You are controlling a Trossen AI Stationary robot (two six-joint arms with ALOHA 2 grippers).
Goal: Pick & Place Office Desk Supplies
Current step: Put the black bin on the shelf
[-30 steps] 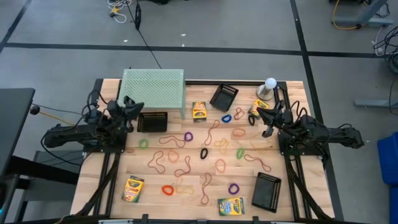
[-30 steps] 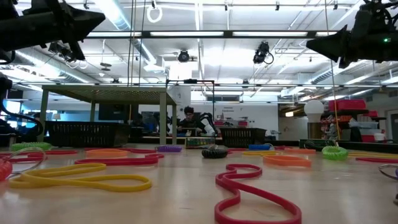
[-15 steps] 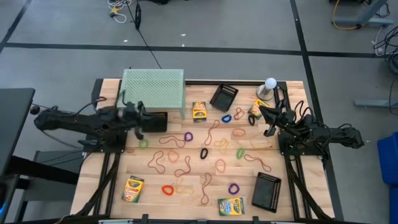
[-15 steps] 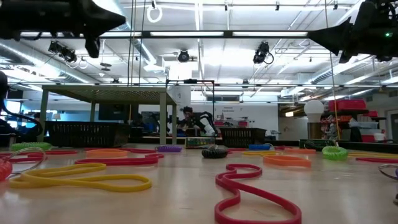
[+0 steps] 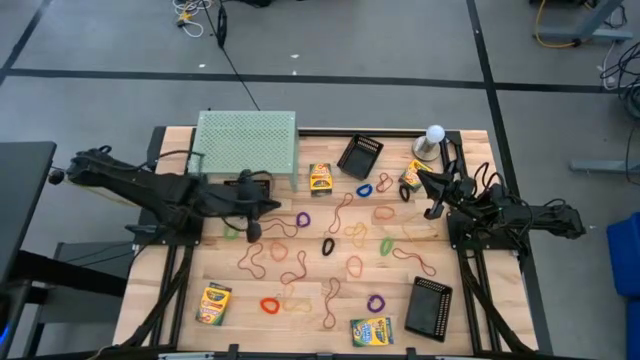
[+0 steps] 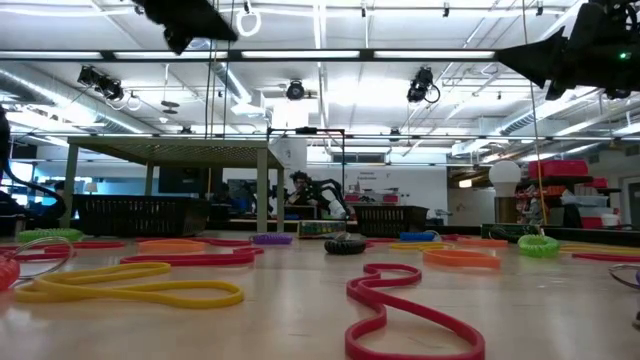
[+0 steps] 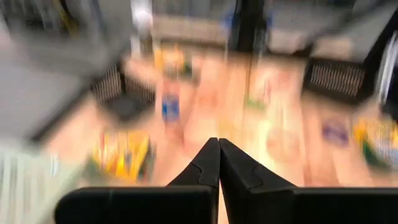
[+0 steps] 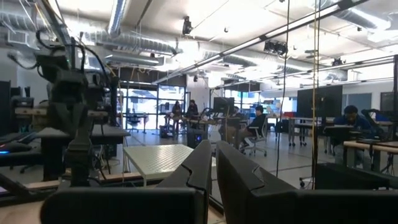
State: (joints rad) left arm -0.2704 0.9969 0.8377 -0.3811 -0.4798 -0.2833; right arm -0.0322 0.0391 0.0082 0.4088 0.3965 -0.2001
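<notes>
Many thin rubber bands [image 5: 330,245] in several colours lie scattered over the wooden table. Crayon boxes lie flat at the far middle [image 5: 320,178], near left [image 5: 215,303] and near middle [image 5: 371,330]. Black mesh trays sit at the far middle [image 5: 360,155], left [image 5: 245,195] and near right [image 5: 430,307]. My left gripper [image 5: 272,207] hangs shut and empty above the table, just right of the left tray, tilted slightly down [image 7: 217,146]. My right gripper [image 5: 424,180] waits shut and empty at the right, held high [image 6: 510,58].
A pale green perforated stand [image 5: 247,145] covers the far left of the table. A white globe on a grey base [image 5: 433,140] stands at the far right corner, with another crayon box [image 5: 418,175] near my right gripper.
My left arm has unfolded from the table's left edge and swung out toward the middle. Its gripper has sunk, moved right and slightly nearer, and tipped from pointing upward to slanting down. It has stayed shut.
</notes>
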